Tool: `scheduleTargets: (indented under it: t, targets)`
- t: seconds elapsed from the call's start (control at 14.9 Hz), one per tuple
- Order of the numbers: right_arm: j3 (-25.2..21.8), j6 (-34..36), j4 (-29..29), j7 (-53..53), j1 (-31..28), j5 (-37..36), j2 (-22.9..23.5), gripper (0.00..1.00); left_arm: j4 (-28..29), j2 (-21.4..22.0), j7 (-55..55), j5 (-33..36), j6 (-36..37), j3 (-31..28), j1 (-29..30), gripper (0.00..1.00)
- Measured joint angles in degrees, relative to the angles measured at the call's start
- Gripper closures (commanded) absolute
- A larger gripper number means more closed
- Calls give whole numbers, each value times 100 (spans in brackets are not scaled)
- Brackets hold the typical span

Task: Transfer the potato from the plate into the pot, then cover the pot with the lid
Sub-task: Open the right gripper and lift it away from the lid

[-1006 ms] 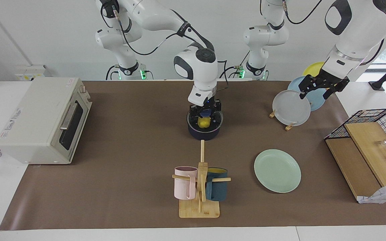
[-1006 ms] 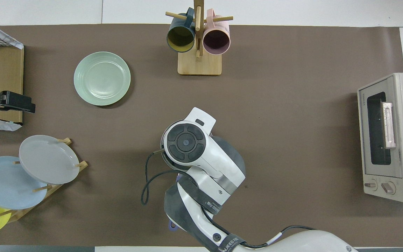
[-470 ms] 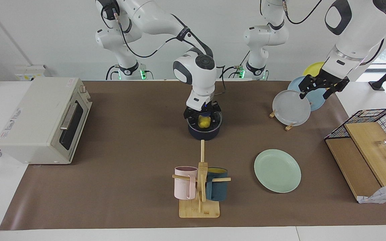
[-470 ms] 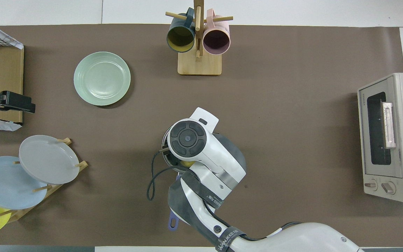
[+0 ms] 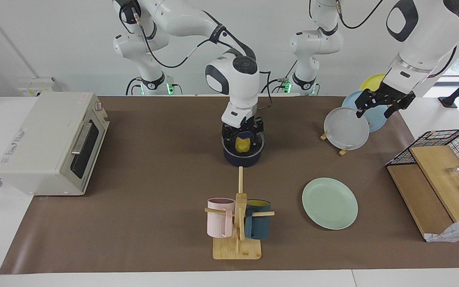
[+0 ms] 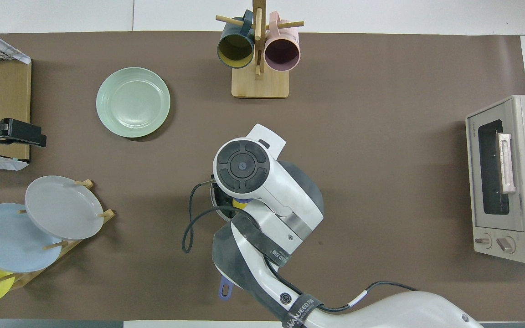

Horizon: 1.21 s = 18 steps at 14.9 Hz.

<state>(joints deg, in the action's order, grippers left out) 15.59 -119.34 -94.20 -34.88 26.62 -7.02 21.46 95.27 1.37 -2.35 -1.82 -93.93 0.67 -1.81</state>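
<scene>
Brown-covered desk (image 5: 153, 191): right gripper (image 5: 242, 132) fingers apart over lid (image 5: 258, 144) on pot (image 5: 242, 158), potato (image 5: 243, 145) inside. Left gripper (image 5: 380, 104) fingers apart, waiting over plate rack (image 5: 345, 150), approx 3 o'clock of pot in facing view.

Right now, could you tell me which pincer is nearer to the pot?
Right. The right pincer sits directly over the pot; the left pincer waits over the plate rack.

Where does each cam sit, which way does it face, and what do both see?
Facing view: high across the table, looking at the robots; both arms show, right gripper over the pot, left gripper waiting above the plate rack.
Overhead view: high above the robots' end, looking forward and steeply down; the right arm covers most of the pot, left gripper at the edge.
Shared: mint plate, mug stand, toaster oven, half a turn apart.
</scene>
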Motion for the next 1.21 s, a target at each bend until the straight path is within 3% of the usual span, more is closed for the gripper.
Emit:
scheduleTargets:
  t: [0.34,0.8,1.21]
  targets:
    - [-31,432,207,-102,-139,-10,-155,0,0,0,0,0,0,0,0,0]
    - [-54,1391,266,1053,-1555,-19,-990,0,0,0,0,0,0,0,0,0]
    - [-54,2286,268,1870,-2258,-18,-1539,0,0,0,0,0,0,0,0,0]
